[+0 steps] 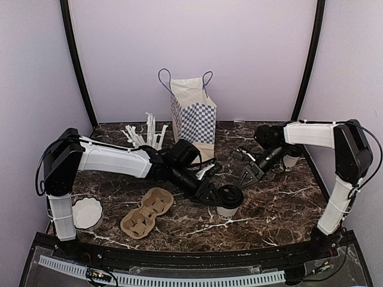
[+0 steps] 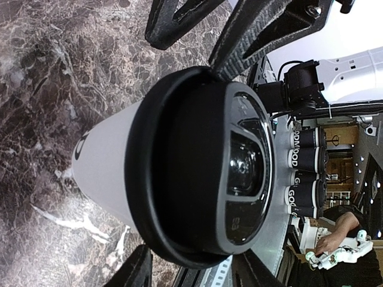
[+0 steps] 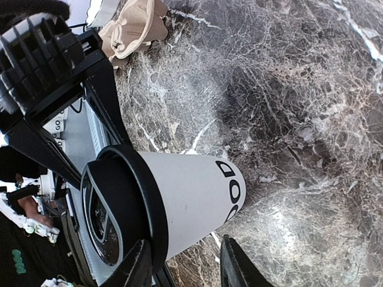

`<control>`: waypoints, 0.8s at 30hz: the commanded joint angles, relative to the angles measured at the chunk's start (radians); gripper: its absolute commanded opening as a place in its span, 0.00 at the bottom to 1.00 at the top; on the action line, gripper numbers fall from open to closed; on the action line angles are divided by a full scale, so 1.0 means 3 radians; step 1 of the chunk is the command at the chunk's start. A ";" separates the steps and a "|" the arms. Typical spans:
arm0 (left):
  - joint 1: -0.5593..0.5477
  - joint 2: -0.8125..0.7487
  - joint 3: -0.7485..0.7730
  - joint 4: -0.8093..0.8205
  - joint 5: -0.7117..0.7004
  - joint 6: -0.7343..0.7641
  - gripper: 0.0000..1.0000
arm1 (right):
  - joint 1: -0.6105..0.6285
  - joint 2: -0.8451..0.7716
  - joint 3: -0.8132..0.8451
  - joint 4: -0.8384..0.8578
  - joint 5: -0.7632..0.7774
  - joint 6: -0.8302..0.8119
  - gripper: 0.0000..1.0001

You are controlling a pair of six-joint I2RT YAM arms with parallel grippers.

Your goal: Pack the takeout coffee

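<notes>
**Left pincer brackets a lidded cup near mid-counter**

One takeout cup [image 1: 229,204] stands upright on the marble counter [image 1: 281,206], a little toward 4 o'clock of the counter's middle. Its black lid [image 1: 230,194] is on, and black lettering [image 3: 230,185] runs near its base.

The left pincer [image 1: 220,194] reaches in from 9 o'clock and brackets the lid. In the left wrist view its two fingers show at the bottom edge, one on each side of the lid. I cannot tell whether the grip is clenched.

The right pincer [image 1: 245,173] hangs near the cup at its 1 o'clock, a fingertip at the lid's rim, with its jaws released and nothing between them.

A second cup [image 1: 291,160], white and partly hidden by the right arm, stands at 2 o'clock of the first, well apart. The brown pulp carrier [image 1: 146,210] lies flat at 9 o'clock of the first cup. A checked paper bag [image 1: 194,110] stands upright at the counter's 12 o'clock edge, with the straw cup [image 1: 149,136] at its 9 o'clock.
</notes>
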 commanded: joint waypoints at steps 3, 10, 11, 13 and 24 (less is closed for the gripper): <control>0.0058 0.0344 -0.0043 -0.0639 -0.0587 0.0185 0.45 | 0.0059 0.0197 -0.0115 0.0167 0.0649 0.0110 0.36; 0.0012 -0.0052 0.0160 -0.0568 -0.0361 0.0501 0.50 | -0.0013 -0.0225 0.0151 -0.0113 0.0199 -0.0144 0.43; 0.0008 -0.0123 0.0167 -0.0547 -0.0244 0.0514 0.51 | -0.0030 -0.0282 0.0191 -0.0167 0.0164 -0.0176 0.46; 0.0002 -0.0225 0.0166 -0.0464 -0.0108 0.0539 0.54 | -0.0054 -0.0374 0.0236 -0.0237 0.0116 -0.0220 0.50; 0.0040 -0.0410 0.0382 -0.0633 -0.0177 0.0754 0.58 | -0.0005 -0.0828 -0.0199 -0.0203 0.0113 -0.0418 0.91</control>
